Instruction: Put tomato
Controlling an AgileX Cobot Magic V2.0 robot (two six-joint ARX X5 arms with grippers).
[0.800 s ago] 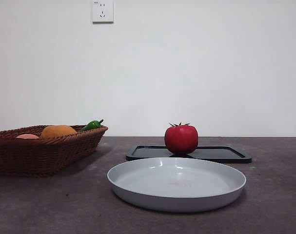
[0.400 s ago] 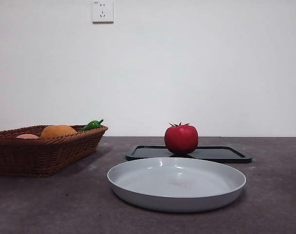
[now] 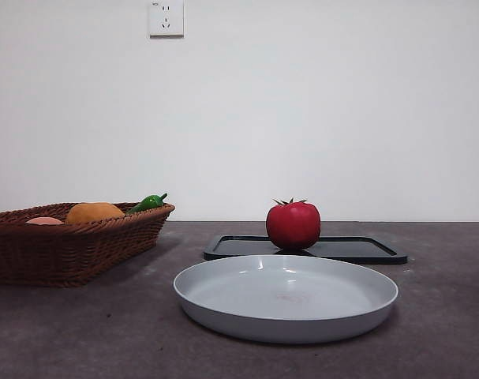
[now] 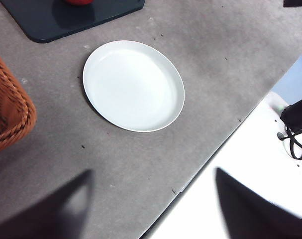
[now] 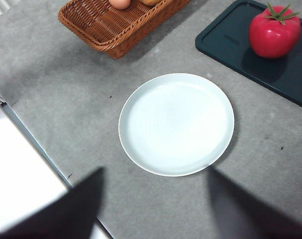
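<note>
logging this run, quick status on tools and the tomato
Left tool and right tool open, high above table, holding nothing. Tomato upright on black tray, untouched. White plate bare in front. Nothing in the way.

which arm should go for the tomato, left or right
Probably the right. Its wrist view shows the whole tomato on the dark tray, with the right gripper open over the table. The left gripper, also open, hangs over the table edge and sees only a sliver of tomato.
</note>
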